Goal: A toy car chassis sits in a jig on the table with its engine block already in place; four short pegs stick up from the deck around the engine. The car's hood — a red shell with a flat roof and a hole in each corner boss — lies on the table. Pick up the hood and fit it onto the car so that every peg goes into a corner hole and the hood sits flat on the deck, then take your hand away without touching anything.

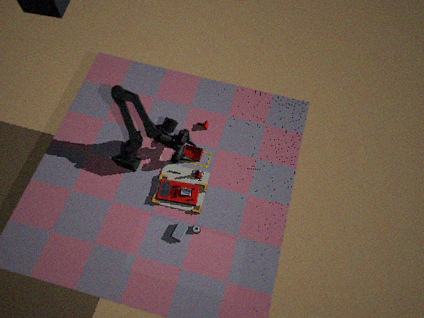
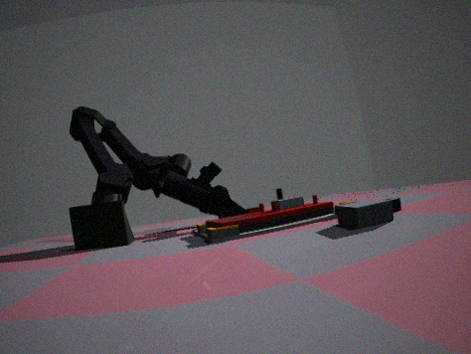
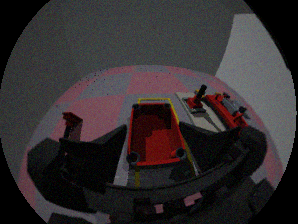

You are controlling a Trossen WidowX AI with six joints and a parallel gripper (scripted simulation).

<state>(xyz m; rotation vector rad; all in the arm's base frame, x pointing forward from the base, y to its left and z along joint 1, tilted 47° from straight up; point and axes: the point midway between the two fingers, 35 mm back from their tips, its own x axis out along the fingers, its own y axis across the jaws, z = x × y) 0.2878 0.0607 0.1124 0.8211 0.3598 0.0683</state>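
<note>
Plainly, hood between wide-open fingers, not gripped.
Hood [image 1: 192, 152] [image 3: 156, 137], with its hollow and corner bosses, is shown in the wrist view but screened in the exterior one by the red car chassis [image 1: 169, 196] [image 2: 278, 217] [image 3: 218, 109]. Gripper [image 1: 187, 153] [image 2: 244, 212] [image 3: 153, 125] nearly fully open, nothing held; hood framed by a finger on either side, on the table within a yellow outline [image 1: 209, 161] [image 3: 175, 112], apart from the chassis. Grey engine block [image 1: 186, 192] [image 2: 289, 203] seated on the deck. Pink-and-grey checked surface [image 1: 209, 251] [image 2: 238, 270] [image 3: 150, 80] dimly lit; tan floor [image 1: 362, 194] seen from above, grey wall [image 2: 224, 75] from the side.
</note>
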